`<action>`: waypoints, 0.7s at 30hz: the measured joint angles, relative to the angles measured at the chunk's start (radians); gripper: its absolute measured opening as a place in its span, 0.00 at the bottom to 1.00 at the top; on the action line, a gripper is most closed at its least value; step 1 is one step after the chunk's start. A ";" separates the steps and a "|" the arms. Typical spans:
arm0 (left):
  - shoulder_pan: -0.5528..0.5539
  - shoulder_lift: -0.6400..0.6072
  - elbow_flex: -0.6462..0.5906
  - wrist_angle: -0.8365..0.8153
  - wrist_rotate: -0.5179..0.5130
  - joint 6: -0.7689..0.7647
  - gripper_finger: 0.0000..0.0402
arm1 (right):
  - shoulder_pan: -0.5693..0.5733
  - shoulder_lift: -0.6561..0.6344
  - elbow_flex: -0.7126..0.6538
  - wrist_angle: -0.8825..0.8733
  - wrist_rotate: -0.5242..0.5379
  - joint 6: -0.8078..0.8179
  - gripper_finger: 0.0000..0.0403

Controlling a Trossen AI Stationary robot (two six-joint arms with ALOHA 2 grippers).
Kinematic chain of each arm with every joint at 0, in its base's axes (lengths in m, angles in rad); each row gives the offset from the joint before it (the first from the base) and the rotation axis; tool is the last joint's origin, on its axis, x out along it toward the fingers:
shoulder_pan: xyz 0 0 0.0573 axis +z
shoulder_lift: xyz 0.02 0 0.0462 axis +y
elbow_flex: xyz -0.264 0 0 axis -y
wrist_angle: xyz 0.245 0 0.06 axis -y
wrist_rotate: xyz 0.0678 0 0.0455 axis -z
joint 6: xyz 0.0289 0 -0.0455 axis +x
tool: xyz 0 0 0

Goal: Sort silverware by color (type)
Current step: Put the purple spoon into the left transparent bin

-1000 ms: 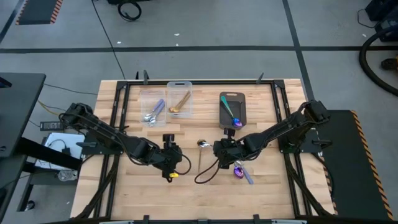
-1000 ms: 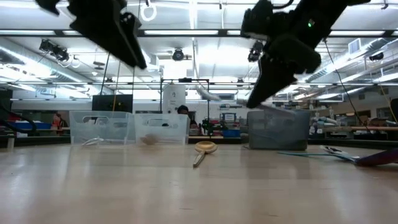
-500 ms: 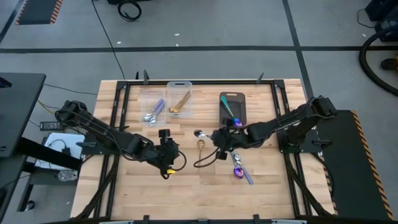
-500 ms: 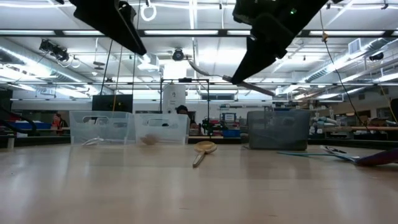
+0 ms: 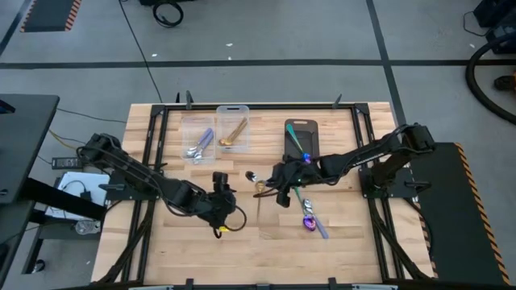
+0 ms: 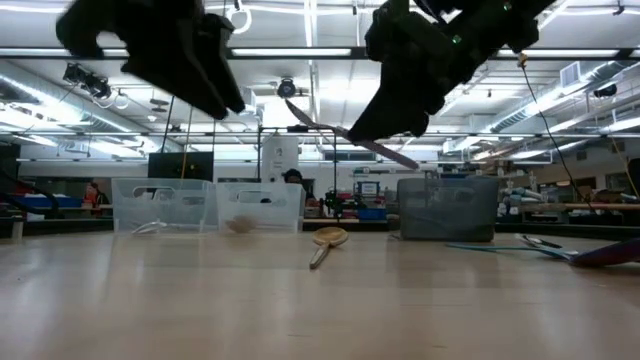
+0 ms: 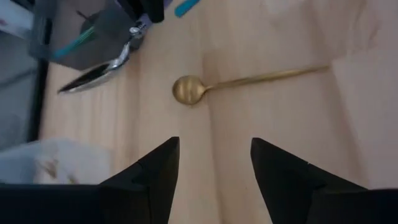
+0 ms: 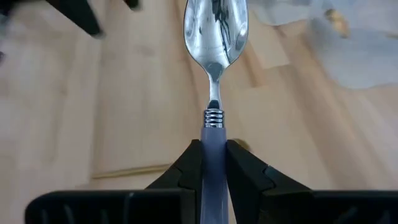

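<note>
Sorting well under way, not finished. Already binned: a silver spoon (image 5: 196, 146) in the left clear bin (image 5: 185, 129), a gold spoon (image 5: 233, 134) in the right clear bin (image 5: 243, 112), a blue spoon (image 5: 299, 146) in the dark bin (image 5: 315, 133).

Right gripper (image 5: 277, 180) raised above mid-table, pinching the lavender handle of a lifted silver spoon (image 8: 216, 34), bowl pointing forward toward the clear bins (presumably bound for the left one, with its match).

Left gripper (image 5: 220, 188) hovering with fingers spread, empty, over the table just beside a loose gold spoon (image 7: 189, 91) lying flat on the wood; a likely next pick.

Still out on the table: that gold spoon, plus a blue-purple spoon (image 5: 310, 221) and another beside it with a lavender handle (image 5: 319, 227), near the right arm.
</note>
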 joint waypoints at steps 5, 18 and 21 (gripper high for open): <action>-0.005 0.066 0.000 0.091 -0.086 0.160 0.51 | -0.017 0.000 -0.049 0.063 -0.048 0.053 0.15; 0.011 0.099 -0.001 0.264 -0.100 0.349 0.64 | -0.024 0.000 -0.077 0.105 -0.049 0.079 0.15; 0.015 0.111 0.002 0.292 -0.106 0.416 0.66 | -0.025 0.000 -0.077 0.112 -0.048 0.088 0.15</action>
